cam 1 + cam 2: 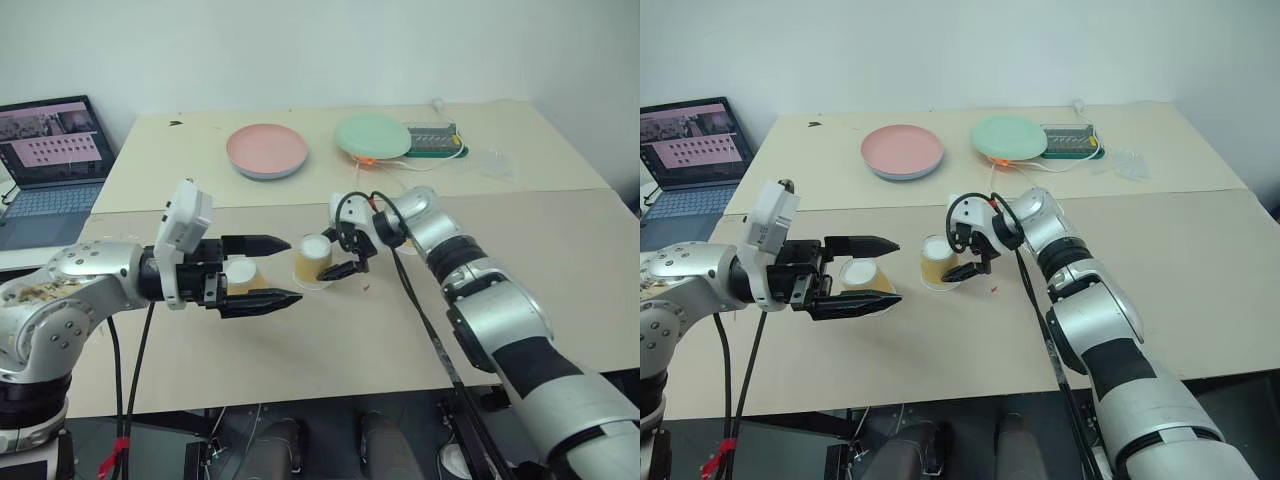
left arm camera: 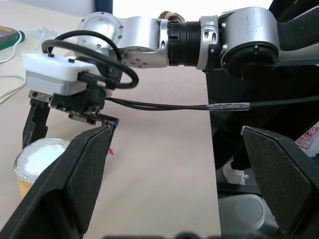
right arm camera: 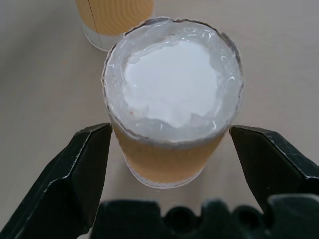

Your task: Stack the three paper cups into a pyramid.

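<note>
Base row's being laid: one upside-down paper cup [image 1: 312,261] is flanked by the spread right gripper [image 1: 343,253]; another cup [image 1: 861,276] sits left, beneath the spread left gripper [image 1: 268,270]. The top cup is needed next.

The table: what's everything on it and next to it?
paper cups: three, yellow-orange, white tops, middle of table
pink plate: one, pink, far side
green plate: one, pale green, right of the pink plate
tray: one, green-edged, right of the green plate
laptop: one, dark, lid open, far left
table: beige
left gripper: black, open, by one cup
right gripper: black, open around another cup
</note>
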Controlling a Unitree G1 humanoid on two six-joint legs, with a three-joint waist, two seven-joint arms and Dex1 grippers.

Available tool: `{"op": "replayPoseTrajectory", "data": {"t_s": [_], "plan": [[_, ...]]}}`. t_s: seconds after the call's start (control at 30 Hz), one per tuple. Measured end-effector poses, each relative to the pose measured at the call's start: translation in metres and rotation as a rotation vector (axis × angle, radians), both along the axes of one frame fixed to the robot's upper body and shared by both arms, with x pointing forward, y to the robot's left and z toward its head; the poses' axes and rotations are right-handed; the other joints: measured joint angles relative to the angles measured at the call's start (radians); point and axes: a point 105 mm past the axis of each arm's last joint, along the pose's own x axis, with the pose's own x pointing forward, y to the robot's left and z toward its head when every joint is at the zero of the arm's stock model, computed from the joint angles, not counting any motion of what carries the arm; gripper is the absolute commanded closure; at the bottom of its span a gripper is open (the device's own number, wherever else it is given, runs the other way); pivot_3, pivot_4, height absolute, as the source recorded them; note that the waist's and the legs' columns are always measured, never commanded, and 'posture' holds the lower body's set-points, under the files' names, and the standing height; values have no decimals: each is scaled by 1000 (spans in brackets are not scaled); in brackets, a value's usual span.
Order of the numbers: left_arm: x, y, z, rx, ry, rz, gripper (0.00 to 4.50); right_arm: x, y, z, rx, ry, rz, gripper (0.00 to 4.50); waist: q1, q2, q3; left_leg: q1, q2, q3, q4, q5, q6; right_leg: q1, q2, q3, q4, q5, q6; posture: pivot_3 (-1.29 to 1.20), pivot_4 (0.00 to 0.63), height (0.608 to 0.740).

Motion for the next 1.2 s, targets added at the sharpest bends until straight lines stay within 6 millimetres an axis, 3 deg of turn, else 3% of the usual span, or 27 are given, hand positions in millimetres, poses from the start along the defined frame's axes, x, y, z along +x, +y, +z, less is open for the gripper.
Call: {"op": "replayPoseTrajectory", "data": {"t_s": [0.23,0.4,0.47,0.6,0.67,0.77,0.87,1.07,1.2], "plan": [[2,-3,-2,-5,4,-10,0,-2,-50,45,20,-108,-12,31,3,0,0,-1,1,0,0,0,1,1,0,-1,0,0,0,0,150,717],[5,-1,-13,-19,24,44,0,-34,-116,32,52,-125,-212,31,32,0,0,-5,1,0,1,-2,2,-2,-2,-1,0,-1,0,0,150,717],[8,4,-25,-14,48,120,0,-48,-127,32,102,-161,-368,31,28,0,0,-7,4,5,1,-3,2,-7,-2,3,1,-1,-1,0,150,717],[11,12,-24,-60,23,260,0,-65,-136,42,187,-294,-641,31,28,0,0,-7,11,9,2,-4,-1,-8,-1,7,2,-2,-3,0,150,717],[13,17,-20,-96,15,333,0,-61,-139,55,299,-354,-866,31,28,0,0,-7,12,10,3,-3,-2,-10,0,8,2,-3,-1,0,150,717],[9,13,-12,-137,12,353,0,-65,-136,64,326,-447,-1051,31,36,0,0,-6,11,10,3,-2,-4,-9,0,6,3,-4,0,0,150,717],[9,11,-12,-146,30,356,0,-62,-143,65,330,-487,-1156,31,45,-2,-1,-6,10,10,4,-1,-4,-8,3,4,2,-2,-2,0,150,717],[7,8,-13,-124,37,326,0,-48,-154,41,276,-439,-1262,31,47,-3,-2,-6,11,10,3,-2,-4,-7,4,4,1,0,-6,0,150,717],[8,7,-10,-128,33,317,0,-43,-148,30,323,-389,-1277,31,42,-3,-2,-6,11,10,3,-2,-3,-6,4,4,0,0,-6,0,150,717]]}}
